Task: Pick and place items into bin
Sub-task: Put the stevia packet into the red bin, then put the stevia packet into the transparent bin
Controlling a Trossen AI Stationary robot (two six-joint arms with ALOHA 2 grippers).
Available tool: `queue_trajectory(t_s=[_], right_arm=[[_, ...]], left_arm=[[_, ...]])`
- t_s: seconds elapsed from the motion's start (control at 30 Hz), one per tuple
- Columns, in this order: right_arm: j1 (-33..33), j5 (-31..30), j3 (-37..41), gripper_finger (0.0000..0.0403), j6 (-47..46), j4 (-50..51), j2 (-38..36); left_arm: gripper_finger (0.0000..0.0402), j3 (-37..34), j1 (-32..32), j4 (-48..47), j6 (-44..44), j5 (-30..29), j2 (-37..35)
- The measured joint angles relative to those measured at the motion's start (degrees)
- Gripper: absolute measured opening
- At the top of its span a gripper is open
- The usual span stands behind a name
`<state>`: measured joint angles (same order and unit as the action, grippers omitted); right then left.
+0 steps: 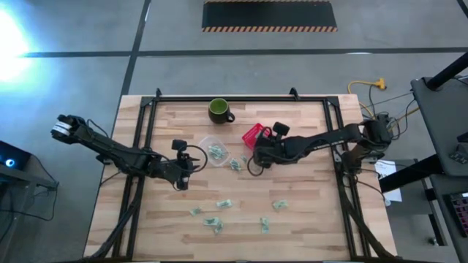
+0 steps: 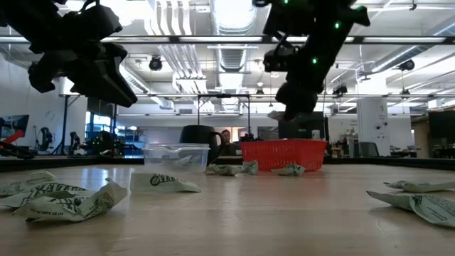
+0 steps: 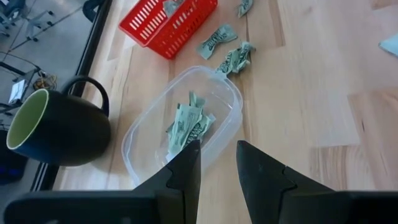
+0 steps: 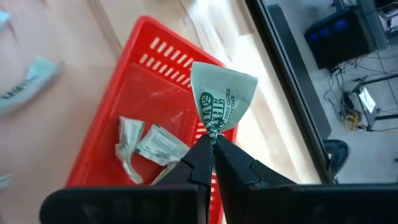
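Several wrappers (image 1: 217, 152) already lie in the clear tub (image 3: 149, 134) and red basket (image 4: 118, 112), my right fingers (image 4: 211, 144) pinch another above that basket, left fingers (image 3: 217, 163) part-open and empty beside the tub, more scattered on the tabletop (image 1: 307, 212).

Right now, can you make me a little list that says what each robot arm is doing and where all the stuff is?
right gripper: fingers shut on a wrapper, above the red basket
left gripper: fingers open, empty, by the clear tub
red basket: a few wrappers inside
clear tub: several wrappers inside
green mug: upright, beside the tub
table: more loose wrappers scattered
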<state>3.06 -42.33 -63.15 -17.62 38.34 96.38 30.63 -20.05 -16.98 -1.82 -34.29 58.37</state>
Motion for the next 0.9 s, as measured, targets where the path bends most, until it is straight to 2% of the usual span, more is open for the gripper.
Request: queue_trajectory(t_s=[0.17, 0.5, 0.6, 0.73, 0.9], right_arm=[[-1.13, 0.63, 2.52, 0.0019, 1.21, -3.22, -0.44], [-1.1, 0.83, 2.12, 0.0089, 1.66, -3.41, -0.7], [-0.5, 1.65, 0.58, 0.0101, 3.12, -3.03, -0.79], [1.23, 6.33, -1.57, 0.0107, 5.63, -3.03, -0.83], [3.75, 9.66, -2.71, 0.0101, 6.05, -2.83, -0.87]], left_arm=[[0.0086, 0.0, 0.0, -0.1, -0.01, -0.06, 0.0], [0.0086, -0.06, 0.02, -0.08, 0.22, 0.83, 0.0], [0.0086, -0.27, 0.01, -0.07, 1.29, 7.07, 0.0], [0.0086, -1.18, -0.05, -0.03, 3.64, 17.18, 0.0], [0.0086, -3.54, -2.1, 0.01, 11.24, 20.6, 0.0]])
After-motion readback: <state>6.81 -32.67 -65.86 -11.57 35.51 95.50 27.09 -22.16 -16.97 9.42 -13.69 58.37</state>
